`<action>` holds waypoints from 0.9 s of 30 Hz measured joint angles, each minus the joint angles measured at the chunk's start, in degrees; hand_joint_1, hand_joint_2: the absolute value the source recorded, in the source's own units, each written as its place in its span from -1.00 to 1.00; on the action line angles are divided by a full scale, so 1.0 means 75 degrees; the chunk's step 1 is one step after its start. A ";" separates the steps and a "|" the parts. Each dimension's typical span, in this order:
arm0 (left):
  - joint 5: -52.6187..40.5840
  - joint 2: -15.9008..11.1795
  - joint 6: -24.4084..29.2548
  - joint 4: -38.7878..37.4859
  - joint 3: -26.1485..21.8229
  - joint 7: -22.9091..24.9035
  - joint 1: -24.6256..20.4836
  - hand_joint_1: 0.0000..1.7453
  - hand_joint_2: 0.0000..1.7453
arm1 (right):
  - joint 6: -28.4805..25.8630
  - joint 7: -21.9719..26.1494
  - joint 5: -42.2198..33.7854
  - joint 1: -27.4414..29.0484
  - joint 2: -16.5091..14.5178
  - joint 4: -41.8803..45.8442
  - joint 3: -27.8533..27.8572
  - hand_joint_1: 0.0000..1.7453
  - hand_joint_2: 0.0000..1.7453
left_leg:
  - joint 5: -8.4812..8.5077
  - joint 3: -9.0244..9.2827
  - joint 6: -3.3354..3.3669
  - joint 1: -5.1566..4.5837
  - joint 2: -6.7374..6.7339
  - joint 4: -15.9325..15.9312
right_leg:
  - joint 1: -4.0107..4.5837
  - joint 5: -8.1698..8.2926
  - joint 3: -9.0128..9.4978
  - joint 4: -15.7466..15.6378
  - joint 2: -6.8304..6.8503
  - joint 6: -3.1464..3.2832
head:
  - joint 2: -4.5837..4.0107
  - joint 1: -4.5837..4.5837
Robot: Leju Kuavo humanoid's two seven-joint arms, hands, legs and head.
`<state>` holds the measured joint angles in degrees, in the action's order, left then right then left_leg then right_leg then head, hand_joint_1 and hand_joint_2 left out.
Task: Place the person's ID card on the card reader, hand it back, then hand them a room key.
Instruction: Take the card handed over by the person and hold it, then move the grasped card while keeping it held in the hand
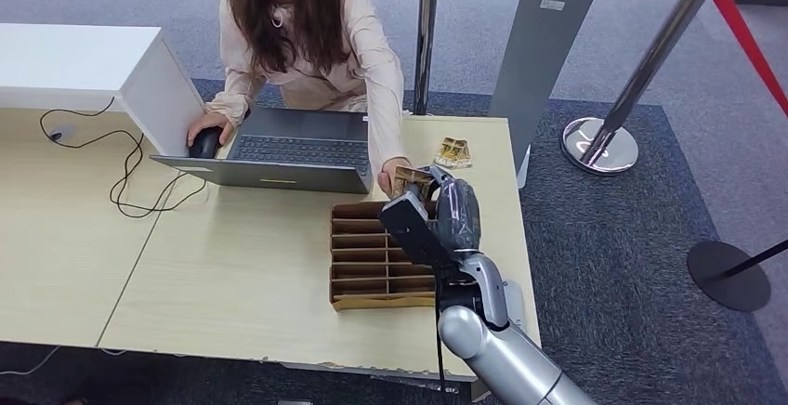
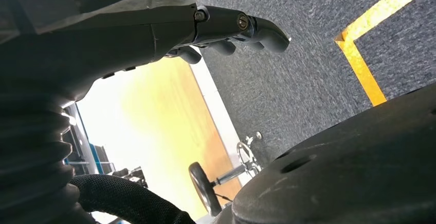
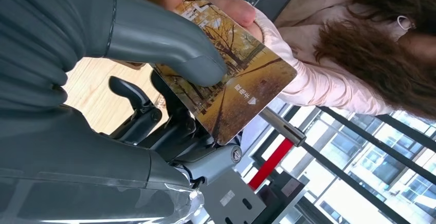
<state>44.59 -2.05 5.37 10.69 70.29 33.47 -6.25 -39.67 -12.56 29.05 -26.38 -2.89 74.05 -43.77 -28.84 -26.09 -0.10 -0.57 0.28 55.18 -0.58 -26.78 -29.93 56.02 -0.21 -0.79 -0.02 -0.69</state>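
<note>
The card is partly covered by the right hand's thumb; in the head view's centre, the right hand hides most of it.

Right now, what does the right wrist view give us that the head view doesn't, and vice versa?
Right wrist view alone: the card's printed face, an autumn tree scene with an arrow mark, and the thumb pressed on it. Head view alone: the layout, with the laptop, the slotted tray, a second card lying on the desk, and the person's other hand on a mouse. Both: the right hand holding the card out while the person's fingers touch it.
</note>
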 joint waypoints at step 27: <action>0.0161 -0.0020 0.0004 0.0000 -0.0004 -0.0059 0.0031 -1.00 -1.00 | -0.0037 0.0257 0.0402 0.0721 0.0264 0.1901 0.0490 0.66 1.00 | 0.0000 0.0009 0.0001 -0.0010 -0.0003 0.0000 | -0.0006 0.0000 0.0002 0.0000 -0.0001 0.0000 | 0.0000 0.0000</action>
<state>45.80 -2.20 5.40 10.69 70.26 33.03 -6.01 -39.95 -10.63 32.07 -20.97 -0.91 88.30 -40.09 -28.84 -26.02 -0.10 -0.64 0.25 55.18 -0.63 -26.78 -29.92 56.01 -0.22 -0.79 -0.02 -0.69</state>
